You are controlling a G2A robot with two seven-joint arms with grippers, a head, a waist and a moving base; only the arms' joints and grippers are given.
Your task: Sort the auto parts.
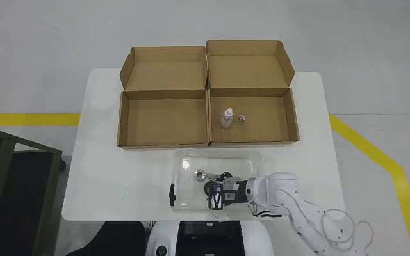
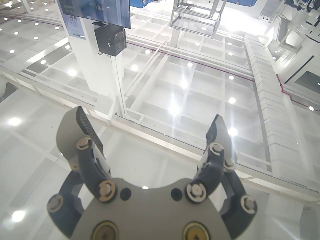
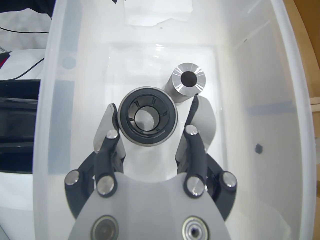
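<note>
A clear plastic bin (image 1: 186, 157) stands at the table's front centre. My right gripper (image 3: 154, 103) is down inside it, open, straddling a black ring bearing (image 3: 147, 119). One finger (image 3: 113, 116) touches the bearing's side and the other (image 3: 192, 108) stands a little off it. A steel cylinder with a bore (image 3: 186, 82) sits just beyond the bearing. In the top view the right gripper (image 1: 218, 192) comes in from the bin's right end. My left gripper (image 2: 148, 113) points up at the ceiling, open and holding nothing.
Two open cardboard boxes stand behind the bin. The left box (image 1: 163, 144) holds nothing; the right box (image 1: 291, 121) holds a white bottle-shaped part (image 1: 227, 117) and a small metal part (image 1: 243, 118). A small black mark is on the bin's side wall. A black piece (image 1: 172, 194) sits at the bin's left end.
</note>
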